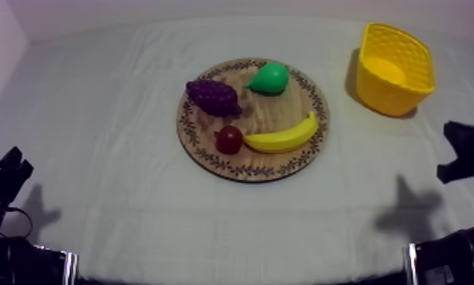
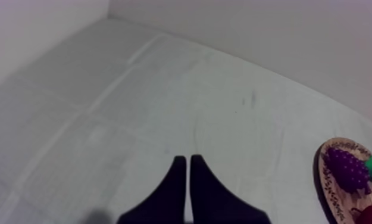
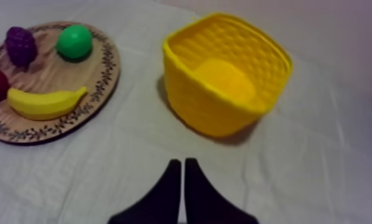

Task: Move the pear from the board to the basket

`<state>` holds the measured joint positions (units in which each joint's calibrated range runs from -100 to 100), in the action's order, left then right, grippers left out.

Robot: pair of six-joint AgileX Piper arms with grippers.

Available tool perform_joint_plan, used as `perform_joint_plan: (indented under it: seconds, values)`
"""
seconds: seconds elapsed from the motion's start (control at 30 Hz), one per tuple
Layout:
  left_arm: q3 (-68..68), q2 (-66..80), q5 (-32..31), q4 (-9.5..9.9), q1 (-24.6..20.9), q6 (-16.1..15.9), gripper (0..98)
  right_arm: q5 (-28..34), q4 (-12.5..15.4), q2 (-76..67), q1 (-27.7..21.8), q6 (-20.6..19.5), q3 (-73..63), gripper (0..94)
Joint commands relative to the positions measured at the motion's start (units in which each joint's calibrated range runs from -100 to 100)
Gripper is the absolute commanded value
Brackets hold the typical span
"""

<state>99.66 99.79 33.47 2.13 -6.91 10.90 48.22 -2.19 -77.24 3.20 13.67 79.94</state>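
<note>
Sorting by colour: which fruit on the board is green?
The pear, at the far edge of the wooden board; the grapes are purple, the banana yellow, the small red fruit red.

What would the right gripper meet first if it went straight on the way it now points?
Probably the near wall of the yellow basket; only bare cloth lies between, though depth is unclear.
</note>
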Motion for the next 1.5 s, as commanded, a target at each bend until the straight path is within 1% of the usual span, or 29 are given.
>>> perform_joint_plan:
  seconds: [0.0, 0.13, 0.23, 0.33, 0.47, 0.63, 0.8, 0.97, 1.3, 1.33, 1.37, 1.4, 1.47]
  values:
    - [0.0, 0.04, 0.0, -0.01, -0.01, 0.0, 0.1, 4.85, -0.47, 14.97, 4.57, 2.37, -19.08, 3.4]
    - [0.0, 0.04, 0.0, -0.01, -0.01, -0.01, 0.1, 9.8, -2.81, 28.39, 11.03, 4.86, -33.85, 3.8]
    - [0.0, 0.04, 0.0, -0.01, -0.01, 0.01, 0.1, 13.85, -3.5, 37.73, 13.9, 7.86, -45.14, 4.0]
    - [0.0, 0.04, 0.0, -0.01, -0.01, 0.01, 0.1, 17.4, -3.63, 46.89, 15.34, 11.43, -55.26, 4.3]
    - [0.0, 0.04, 0.0, -0.01, -0.01, 0.02, 0.1, 19.91, -5.35, 57.98, 17.23, 14.2, -64.86, 4.7]
    - [0.0, 0.04, 0.0, -0.01, -0.01, 0.0, 0.1, 21.92, -6.73, 70.47, 17.84, 16.74, -77.5, 5.5]
    - [0.0, 0.04, 0.0, -0.01, -0.01, 0.0, 0.1, 23.82, -7.98, 81.65, 17.98, 18.07, -88.09, 7.3]
    - [0.0, 0.04, 0.0, -0.01, -0.01, 0.0, 0.1, 24.02, -8.01, 89.85, 17.7, 18.93, -91.51, 9.5]
    - [0.0, 0.04, 0.0, -0.01, -0.01, 0.0, 0.1, 19.56, -7.44, 96.54, 18.11, 18.27, -83.96, 14.8]
    - [0.0, 0.04, 0.0, -0.01, -0.01, 0.01, 0.1, 19.3, -7.39, 96.68, 18.19, 18.2, -83.37, 17.5]
    - [0.0, 0.04, 0.0, -0.01, -0.01, 0.01, 0.1, 18.96, -7.37, 96.78, 18.28, 18.09, -82.86, 22.3]
    - [0.0, 0.04, 0.0, -0.01, -0.01, 0.01, 0.1, 18.33, -7.39, 96.85, 18.34, 17.67, -82.47, 29.1]
    - [0.0, 0.04, 0.0, -0.01, -0.01, 0.01, 0.1, 17.32, -7.22, 96.89, 18.44, 17.27, -81.97, 52.0]
